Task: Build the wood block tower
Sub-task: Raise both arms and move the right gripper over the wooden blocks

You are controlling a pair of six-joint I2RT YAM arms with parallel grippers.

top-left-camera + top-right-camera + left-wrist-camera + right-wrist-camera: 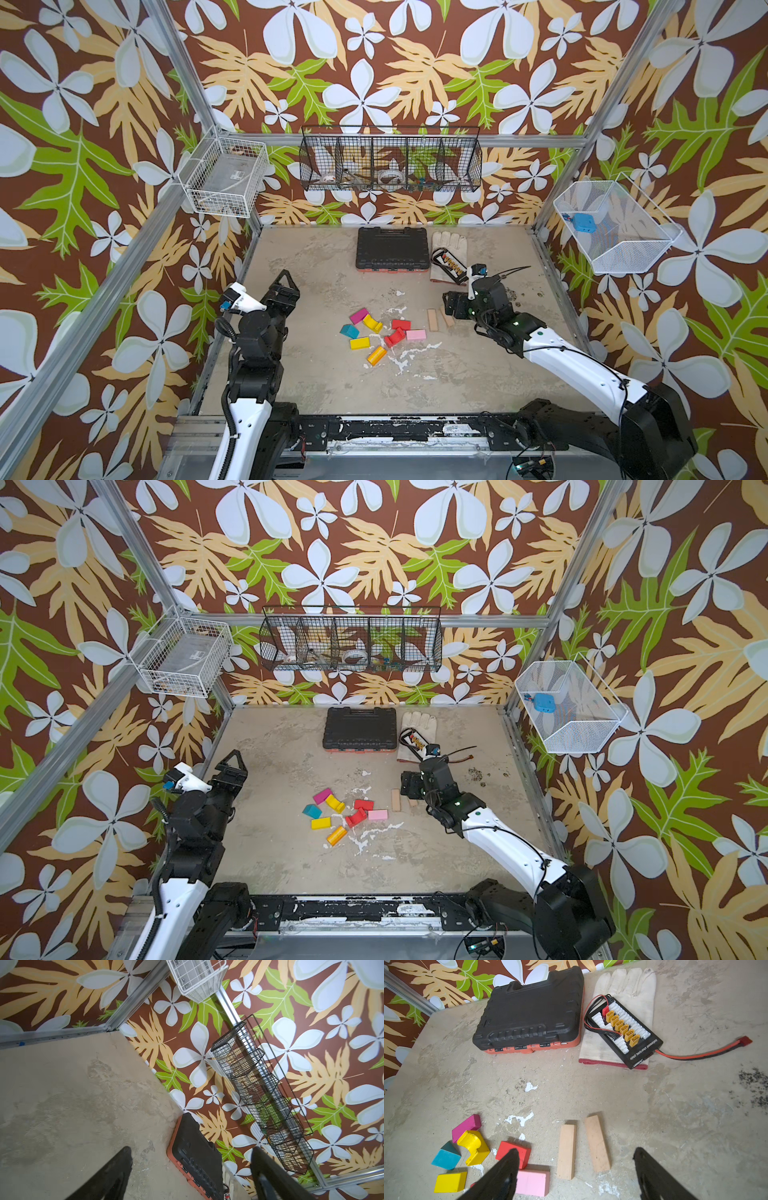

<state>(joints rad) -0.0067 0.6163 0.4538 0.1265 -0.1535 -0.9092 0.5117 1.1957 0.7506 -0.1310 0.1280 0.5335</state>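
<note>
The wood blocks lie loose and flat at mid-table. They include a magenta brick [358,316], yellow arch [372,323], teal wedge [349,331], yellow brick [360,343], orange half-cylinder [376,355], red brick [512,1152], red arch [395,337] and pink brick [532,1182]. Two tan planks [566,1151] [597,1145] lie to their right. No tower stands anywhere in view. My right gripper [576,1150] hovers open just above the planks, holding nothing. My left gripper [191,1149] is open and empty at the table's left side [286,277], away from the blocks.
A black tool case [392,248] sits at the back middle. Beside it, a white glove [625,985] carries a black charging board [625,1030] with a red-black cable [706,1053]. Wire baskets [390,160] hang on the walls.
</note>
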